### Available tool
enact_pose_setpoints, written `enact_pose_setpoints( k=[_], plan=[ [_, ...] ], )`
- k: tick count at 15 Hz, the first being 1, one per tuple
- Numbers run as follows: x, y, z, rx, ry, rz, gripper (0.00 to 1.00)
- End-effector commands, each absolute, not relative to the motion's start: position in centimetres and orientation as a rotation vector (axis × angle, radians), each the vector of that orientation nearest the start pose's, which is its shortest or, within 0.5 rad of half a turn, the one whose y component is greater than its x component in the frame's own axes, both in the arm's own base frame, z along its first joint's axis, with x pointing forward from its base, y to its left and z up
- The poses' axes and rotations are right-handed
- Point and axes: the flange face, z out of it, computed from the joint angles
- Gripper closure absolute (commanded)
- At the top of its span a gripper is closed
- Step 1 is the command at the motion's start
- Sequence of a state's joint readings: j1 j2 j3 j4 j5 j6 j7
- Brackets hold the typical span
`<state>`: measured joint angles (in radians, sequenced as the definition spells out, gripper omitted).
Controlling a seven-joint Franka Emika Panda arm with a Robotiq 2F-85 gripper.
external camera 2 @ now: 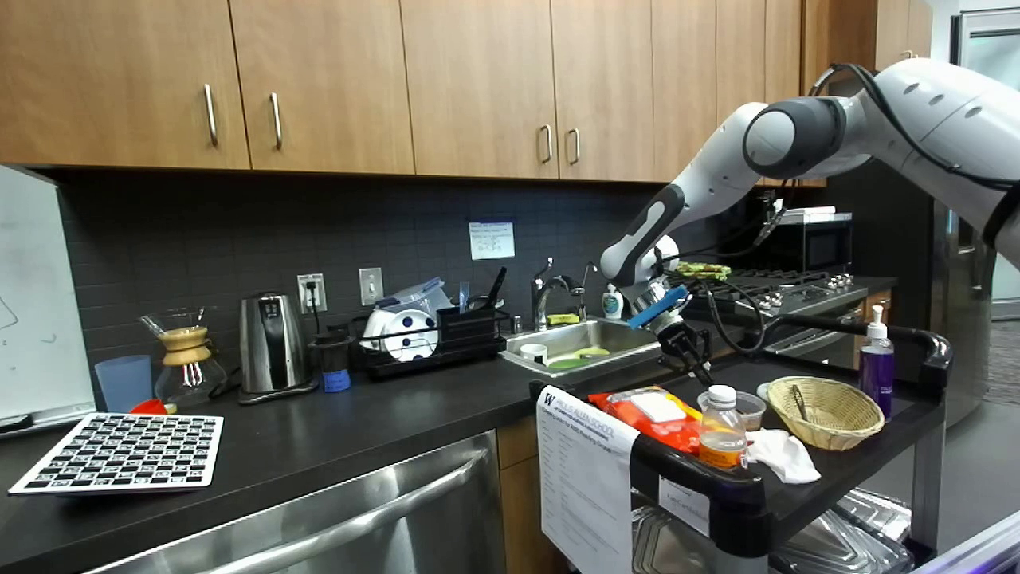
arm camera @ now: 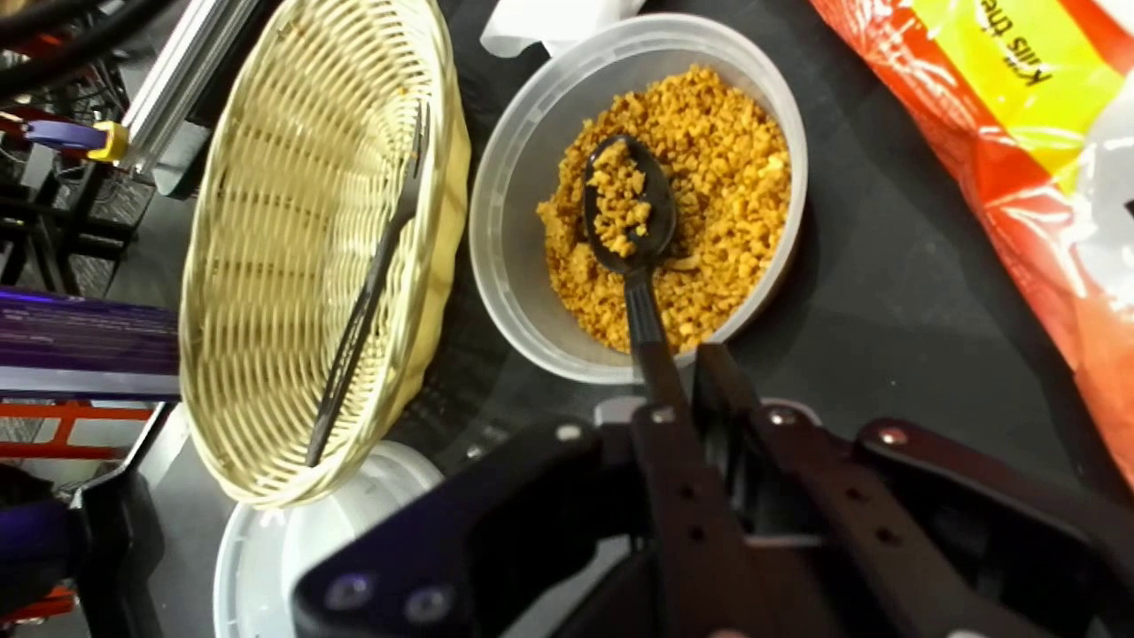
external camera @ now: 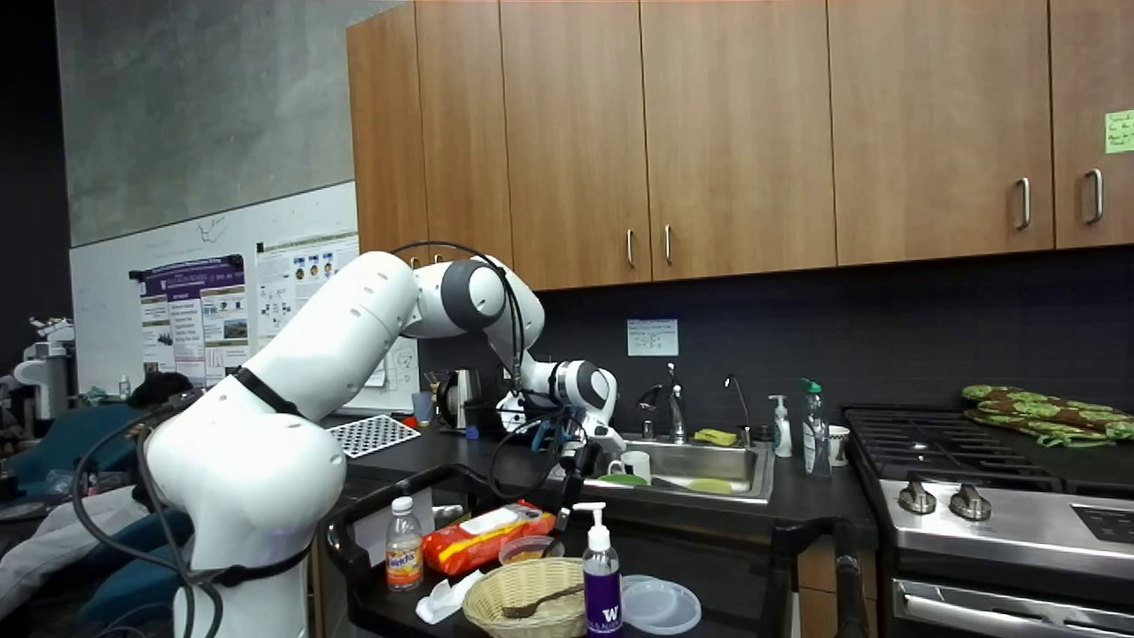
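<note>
In the wrist view my gripper (arm camera: 684, 359) is over the near rim of a round clear tub (arm camera: 518, 275) that holds orange-brown crumbs (arm camera: 735, 239). A black spoon (arm camera: 645, 310) rests in the tub with some crumbs in its bowl. Its handle rises over the rim and disappears behind the left finger (arm camera: 666, 381). Only a narrow gap shows between the fingertips. Whether the handle is pinched farther down between the pads is hidden. A wicker basket (arm camera: 447, 292) with a dark fork (arm camera: 359, 315) inside stands left of the tub.
A red and yellow package (arm camera: 974, 159) lies right of the tub. Clear lids (external camera: 660, 607), a purple pump bottle (external camera: 602, 585), an orange-labelled bottle (external camera: 404, 554) and a white napkin (external camera: 447, 598) share the black cart (external camera 2: 837, 486). The sink (external camera: 757, 474) and stove (external camera: 974, 532) are behind.
</note>
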<state>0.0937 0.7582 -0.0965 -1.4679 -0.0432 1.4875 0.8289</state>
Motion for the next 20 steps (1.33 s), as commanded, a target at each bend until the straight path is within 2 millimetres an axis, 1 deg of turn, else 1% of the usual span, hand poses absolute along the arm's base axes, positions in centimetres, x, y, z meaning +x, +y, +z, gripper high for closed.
enact_pose_setpoints(
  k=[1,2,3,4,5,6,7,12,15,16,17,20],
  plan=[
    [62.2,-0.1,20.6,-3.099,1.311,1.12,0.99],
    [62.2,-0.1,20.6,-3.099,1.311,1.12,0.94],
    [62.2,-0.1,20.6,-3.1,1.311,1.12,0.93],
    [62.1,-0.1,20.5,-3.099,1.311,1.12,0.81],
    [62.1,-0.1,20.5,-3.099,1.311,1.121,0.68],
    [62.1,-0.1,20.5,-3.099,1.311,1.121,0.67],
    [62.1,0.0,20.6,-3.099,1.311,1.118,0.62],
    [62.2,0.2,21.5,-3.097,1.33,1.096,0.3],
    [62.5,0.0,21.9,-3.076,1.391,1.086,0.08],
    [62.6,-0.1,22.0,-3.071,1.413,1.083,0.02],
    [62.7,-0.2,22.1,-3.066,1.437,1.081,0.0],
    [62.8,-0.8,22.3,-3.038,1.545,1.093,0.0]
  ],
)
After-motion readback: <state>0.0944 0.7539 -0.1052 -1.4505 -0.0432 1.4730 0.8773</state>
